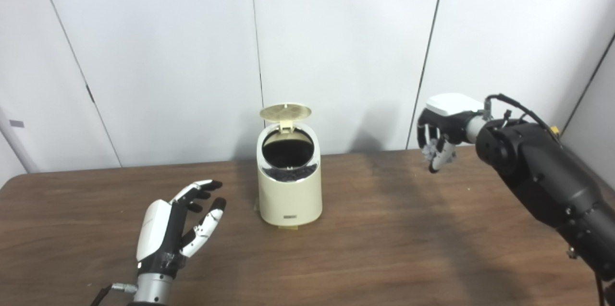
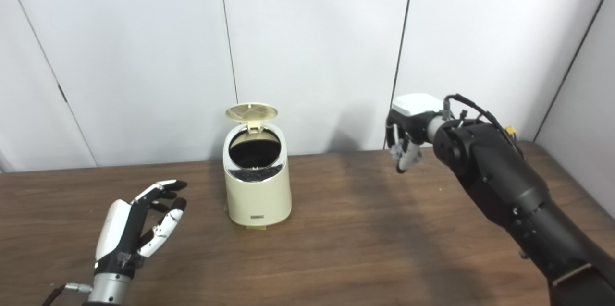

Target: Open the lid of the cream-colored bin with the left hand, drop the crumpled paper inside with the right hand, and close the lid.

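The cream-colored bin [image 1: 289, 193] stands on the table a little left of centre. Its round lid [image 1: 285, 112] is tipped up at the back, so the dark opening [image 1: 288, 150] is uncovered. My left hand [image 1: 180, 224] rests low to the left of the bin, apart from it, fingers spread and holding nothing. My right hand [image 1: 439, 135] hovers above the table well to the right of the bin, fingers curled shut, with the crumpled paper in them. The crumpled paper shows in my right hand. The bin's inside is too dark to read.
The brown wooden table [image 1: 408, 234] runs across the view, with its far edge against white wall panels [image 1: 346, 32]. My bulky black right forearm [image 1: 543, 186] reaches in from the lower right.
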Robot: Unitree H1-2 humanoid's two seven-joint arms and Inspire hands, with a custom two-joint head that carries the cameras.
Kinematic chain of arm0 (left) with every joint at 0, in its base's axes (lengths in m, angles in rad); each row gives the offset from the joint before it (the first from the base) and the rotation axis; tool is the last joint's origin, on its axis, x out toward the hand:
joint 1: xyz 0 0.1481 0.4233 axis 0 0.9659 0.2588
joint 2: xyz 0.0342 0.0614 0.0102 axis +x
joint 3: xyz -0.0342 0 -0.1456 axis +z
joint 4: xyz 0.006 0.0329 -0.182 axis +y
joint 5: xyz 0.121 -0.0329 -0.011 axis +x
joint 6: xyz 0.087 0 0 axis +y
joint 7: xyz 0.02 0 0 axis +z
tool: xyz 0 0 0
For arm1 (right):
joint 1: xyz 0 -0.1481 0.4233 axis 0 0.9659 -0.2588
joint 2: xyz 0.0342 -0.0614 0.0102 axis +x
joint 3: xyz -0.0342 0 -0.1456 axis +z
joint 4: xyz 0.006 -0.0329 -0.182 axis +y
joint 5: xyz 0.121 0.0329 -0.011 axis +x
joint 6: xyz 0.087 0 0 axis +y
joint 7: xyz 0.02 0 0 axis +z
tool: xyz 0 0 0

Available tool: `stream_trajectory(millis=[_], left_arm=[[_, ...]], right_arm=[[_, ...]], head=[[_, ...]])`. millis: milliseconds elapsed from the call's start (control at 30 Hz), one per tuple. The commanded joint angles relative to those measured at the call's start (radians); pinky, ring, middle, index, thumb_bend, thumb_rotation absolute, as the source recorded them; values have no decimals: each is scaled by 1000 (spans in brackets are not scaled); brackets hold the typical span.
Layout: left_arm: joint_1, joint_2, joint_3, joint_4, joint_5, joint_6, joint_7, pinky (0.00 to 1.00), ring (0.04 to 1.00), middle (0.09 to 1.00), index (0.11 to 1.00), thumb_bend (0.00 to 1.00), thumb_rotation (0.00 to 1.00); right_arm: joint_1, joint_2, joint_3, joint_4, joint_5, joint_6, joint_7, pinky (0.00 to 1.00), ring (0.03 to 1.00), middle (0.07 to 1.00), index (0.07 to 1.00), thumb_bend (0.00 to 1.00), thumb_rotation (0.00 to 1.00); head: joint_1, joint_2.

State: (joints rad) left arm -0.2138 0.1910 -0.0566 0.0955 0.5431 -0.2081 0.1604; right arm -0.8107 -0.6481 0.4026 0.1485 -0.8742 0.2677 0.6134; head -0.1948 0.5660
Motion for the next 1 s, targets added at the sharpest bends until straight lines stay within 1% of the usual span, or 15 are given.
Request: stream_trajectory(millis=[0, 33, 67, 167, 233, 267, 333, 400, 500, 533, 633, 767, 800, 900, 967], left_arm=[[-38, 3, 3, -25, 3, -9, 25, 607, 720, 758, 755, 504, 854], [-39, 3, 3, -25, 5, -7, 25, 605, 720, 757, 754, 506, 855], [-40, 2, 3, -24, 5, -7, 25, 605, 720, 758, 754, 507, 854], [-43, 3, 2, -15, 7, -13, 28, 604, 720, 758, 754, 501, 846], [-46, 1, 1, -11, 8, -15, 31, 602, 718, 757, 752, 500, 846], [-47, 1, 1, -9, 8, -16, 32, 602, 718, 757, 752, 498, 845], [-48, -1, 0, -6, 9, -16, 33, 603, 719, 758, 752, 496, 845], [-50, -3, -2, -3, 9, -15, 34, 605, 721, 759, 754, 498, 848], [-54, -9, -4, 4, 6, -18, 38, 601, 718, 758, 754, 507, 848], [-54, -11, -5, 3, 7, -14, 37, 603, 718, 758, 754, 517, 851], [-56, -16, -10, 5, 10, -20, 43, 607, 720, 758, 756, 526, 852], [-58, -18, -18, 8, 15, -13, 47, 610, 722, 758, 756, 521, 855], [-58, -18, -19, 6, 16, -7, 45, 611, 723, 759, 757, 525, 860], [-58, -19, -22, 5, 22, 2, 44, 618, 728, 763, 761, 535, 866], [-58, -19, -23, 7, 21, 0, 46, 620, 729, 765, 761, 534, 858]], right_arm=[[-72, -17, -21, -69, -12, 6, 24, 280, 353, 416, 494, 530, 0], [-77, -12, -19, -97, -10, 10, 49, 262, 334, 444, 489, 531, 0], [-80, -8, -20, -112, -9, 12, 66, 276, 348, 433, 489, 531, 0], [-97, -8, -3, -168, -18, -35, 106, 273, 347, 412, 492, 530, 0], [-117, 7, 4, -209, -34, -19, 154, 248, 326, 406, 495, 529, 0], [-123, 15, 1, -223, -35, -7, 174, 213, 293, 445, 487, 531, 0], [-137, 26, -6, -246, -17, -8, 207, 190, 267, 466, 483, 532, 0], [-144, 37, -16, -261, -1, -28, 207, 171, 241, 469, 483, 532, 0], [-152, 63, -28, -284, -2, -26, 201, 156, 220, 470, 482, 532, 0], [-157, 73, -29, -289, 0, -26, 205, 166, 233, 421, 493, 527, 0], [-167, 101, -36, -302, 22, -28, 212, 177, 249, 393, 497, 524, 0], [-196, 128, -17, -313, 28, -42, 248, 240, 312, 410, 493, 527, 0], [-203, 140, -11, -317, 22, -33, 259, 250, 321, 413, 493, 528, 0], [-210, 187, -9, -334, 17, -1, 273, 215, 302, 402, 493, 526, 0], [-211, 207, 1, -340, 3, -12, 265, 199, 284, 397, 491, 525, 0]], head=[[0, 1], [-2, 1], [-1, 1], [-2, -2], [-3, -4], [-2, -4], [1, -6], [7, -7], [13, -11], [15, -11], [30, -13], [47, -17], [47, -17], [60, -20], [73, -19]])
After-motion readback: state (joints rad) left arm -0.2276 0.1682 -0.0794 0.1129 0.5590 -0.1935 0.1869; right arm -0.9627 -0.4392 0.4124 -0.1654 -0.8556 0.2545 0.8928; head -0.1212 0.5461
